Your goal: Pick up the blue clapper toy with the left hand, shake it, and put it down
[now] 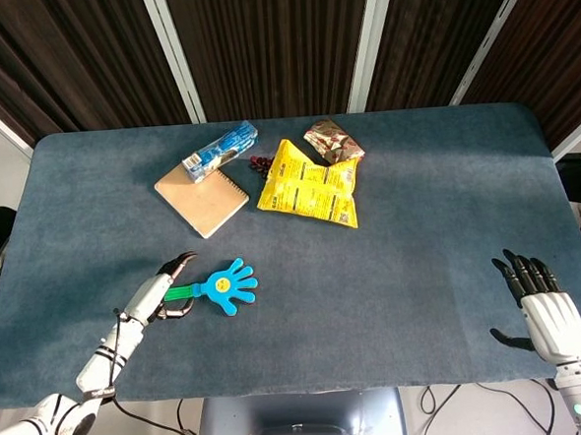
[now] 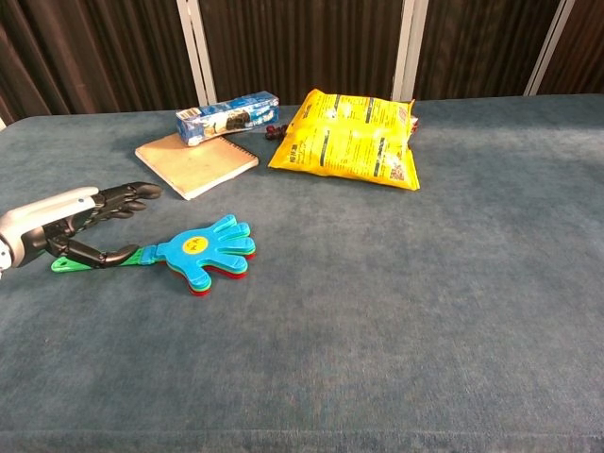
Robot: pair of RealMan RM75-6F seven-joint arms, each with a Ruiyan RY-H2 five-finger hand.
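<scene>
The blue clapper toy (image 1: 222,286) (image 2: 202,253), hand-shaped with a green handle and red layers underneath, lies flat on the blue table (image 1: 419,219). My left hand (image 1: 162,292) (image 2: 80,226) sits just left of it with fingers spread apart over the green handle (image 2: 99,261); the thumb lies along the handle, and the other fingers point away above it. Nothing is gripped. My right hand (image 1: 545,310) is held open in the air near the table's front right corner, seen only in the head view.
A brown notebook (image 1: 202,198) (image 2: 196,159), a blue snack pack (image 1: 220,151) (image 2: 226,116), a yellow chip bag (image 1: 310,184) (image 2: 351,139) and a brown wrapper (image 1: 332,141) lie at the back middle of the table.
</scene>
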